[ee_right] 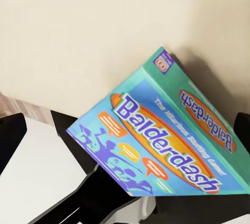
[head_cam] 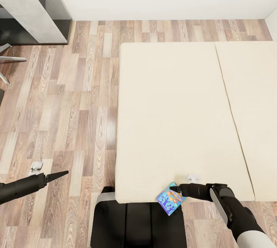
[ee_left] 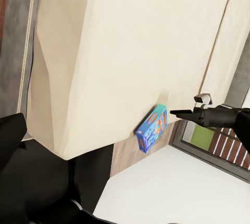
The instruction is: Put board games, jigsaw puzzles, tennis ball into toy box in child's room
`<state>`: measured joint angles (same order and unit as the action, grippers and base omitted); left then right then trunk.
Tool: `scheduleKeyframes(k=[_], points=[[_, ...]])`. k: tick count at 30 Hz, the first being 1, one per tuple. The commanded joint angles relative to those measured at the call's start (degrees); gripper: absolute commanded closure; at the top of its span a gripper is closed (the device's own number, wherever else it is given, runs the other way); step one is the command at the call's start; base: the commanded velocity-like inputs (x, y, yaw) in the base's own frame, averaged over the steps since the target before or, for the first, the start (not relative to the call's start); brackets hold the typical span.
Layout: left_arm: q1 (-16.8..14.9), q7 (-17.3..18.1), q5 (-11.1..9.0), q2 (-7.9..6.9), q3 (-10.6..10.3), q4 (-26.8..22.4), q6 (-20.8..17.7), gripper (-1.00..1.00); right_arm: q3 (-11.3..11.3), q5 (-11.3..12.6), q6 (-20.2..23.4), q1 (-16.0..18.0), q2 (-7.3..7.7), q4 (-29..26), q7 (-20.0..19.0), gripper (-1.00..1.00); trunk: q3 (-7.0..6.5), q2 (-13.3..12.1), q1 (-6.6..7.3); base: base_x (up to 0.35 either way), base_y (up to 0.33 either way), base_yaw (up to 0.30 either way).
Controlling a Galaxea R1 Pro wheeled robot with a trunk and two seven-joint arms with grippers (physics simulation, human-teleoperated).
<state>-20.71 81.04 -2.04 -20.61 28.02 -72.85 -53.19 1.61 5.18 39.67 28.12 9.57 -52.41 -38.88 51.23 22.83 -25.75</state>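
Right tool (head_cam: 177, 193) clamped on blue board game (head_cam: 170, 198) at bed (head_cam: 173, 105) edge.

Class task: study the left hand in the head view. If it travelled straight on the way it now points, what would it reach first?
Probably the bed's near side: the left hand points across bare floor toward it, though its height is unclear.
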Motion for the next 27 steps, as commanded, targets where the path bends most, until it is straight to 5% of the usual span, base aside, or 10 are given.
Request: scheduleKeyframes(k=[1, 16, 27], points=[[0.0, 0.2, -0.1, -0.02, 0.0, 0.0, -0.6, -1.0, 0.1, 0.5, 0.5, 0.0, 0.0, -0.1, 0.1, -1.0, 0.06, 0.1, -0.03, 0.0, 0.0, 0.0], [0.0, 0.2, 0.0, -0.05, 0.0, 0.0, -0.6, -1.0, 1.5, 0.6, 0.5, -0.3, 0.64, -0.2, -0.4, -1.0, 0.06, 0.1, -0.03, 0.0, 0.0, 0.0], [0.0, 0.2, 0.0, -0.01, 0.0, 0.0, -0.6, -1.0, 3.4, 0.5, -0.2, -2.8, 2.18, -0.2, -5.6, -1.0, 0.06, 0.1, -0.03, 0.0, 0.0, 0.0]])
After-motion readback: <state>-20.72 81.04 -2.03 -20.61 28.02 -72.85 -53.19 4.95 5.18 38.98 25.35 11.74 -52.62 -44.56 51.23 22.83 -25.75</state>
